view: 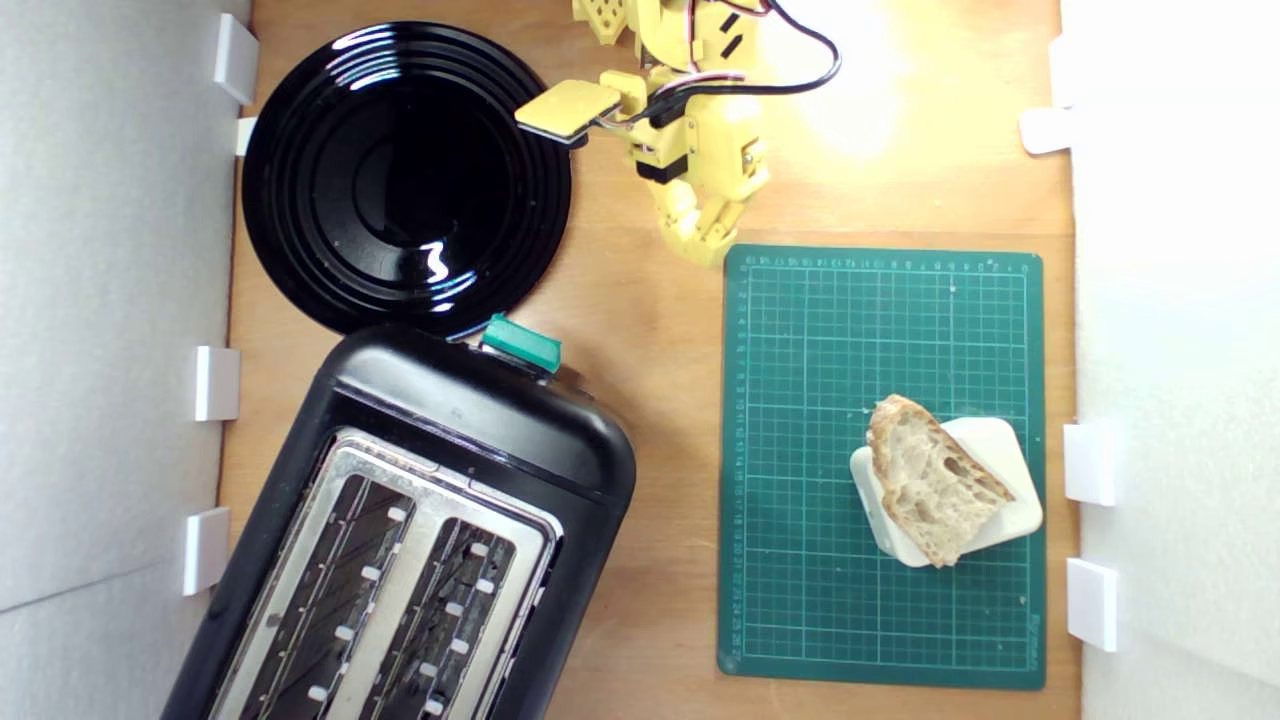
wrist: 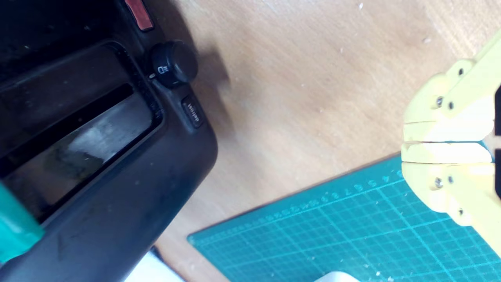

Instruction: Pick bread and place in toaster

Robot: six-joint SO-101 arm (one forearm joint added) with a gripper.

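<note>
The bread (view: 932,479), a tan holey wedge with brown crust, lies across a cream rounded-square block (view: 1008,452) on the green cutting mat (view: 880,340). The black toaster (view: 420,530) with silver top, two long slots and a green lever knob (view: 521,342) fills the lower part of the exterior view's left. My yellow gripper (view: 705,245) hangs at the mat's far corner, well away from the bread. In the wrist view its fingers (wrist: 442,141) are pressed together with nothing between them, and the toaster's end (wrist: 117,164) with a black dial shows. The bread is out of the wrist view.
A round glossy black plate (view: 405,175) sits behind the toaster on the wooden table (view: 650,400). White walls with small white brackets (view: 217,383) border both sides. Bare wood lies between the toaster and the mat.
</note>
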